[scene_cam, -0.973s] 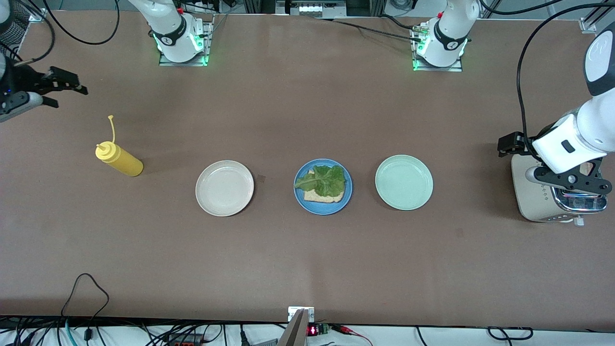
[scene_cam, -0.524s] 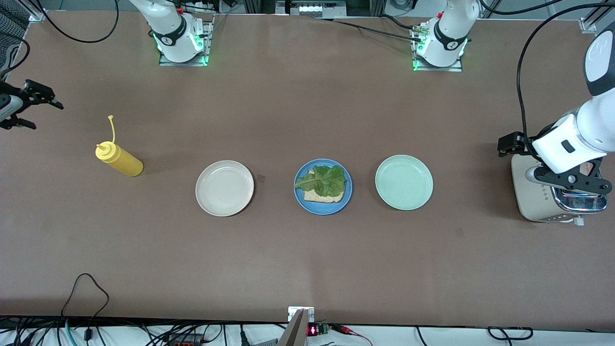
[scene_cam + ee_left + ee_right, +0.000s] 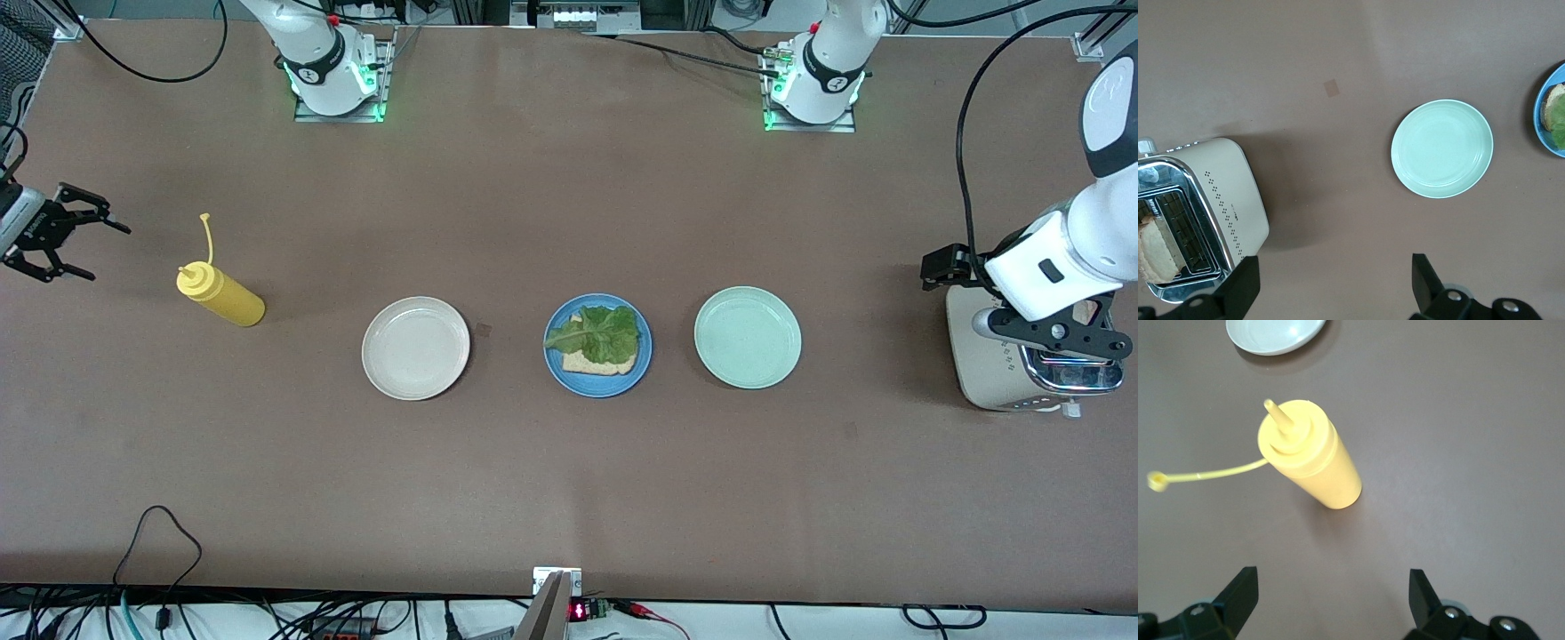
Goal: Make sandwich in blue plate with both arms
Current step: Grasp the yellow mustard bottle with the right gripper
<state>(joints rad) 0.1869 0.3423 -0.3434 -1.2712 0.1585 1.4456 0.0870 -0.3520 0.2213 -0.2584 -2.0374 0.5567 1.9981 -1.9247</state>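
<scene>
Left pincer (image 3: 1331,287) gapes beside toaster (image 3: 1218,207), its bread (image 3: 1155,250) half-hidden.

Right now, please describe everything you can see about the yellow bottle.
The yellow squeeze bottle looks like soft plastic and stands upright on the brown table toward the right arm's end, beside the cream plate. Its pointed nozzle is uncovered; the small cap hangs off on a thin strap. Nothing touches it. The open right gripper hovers near it.

Brown table (image 3: 569,489), black cables (image 3: 160,542) along its near edge
</scene>
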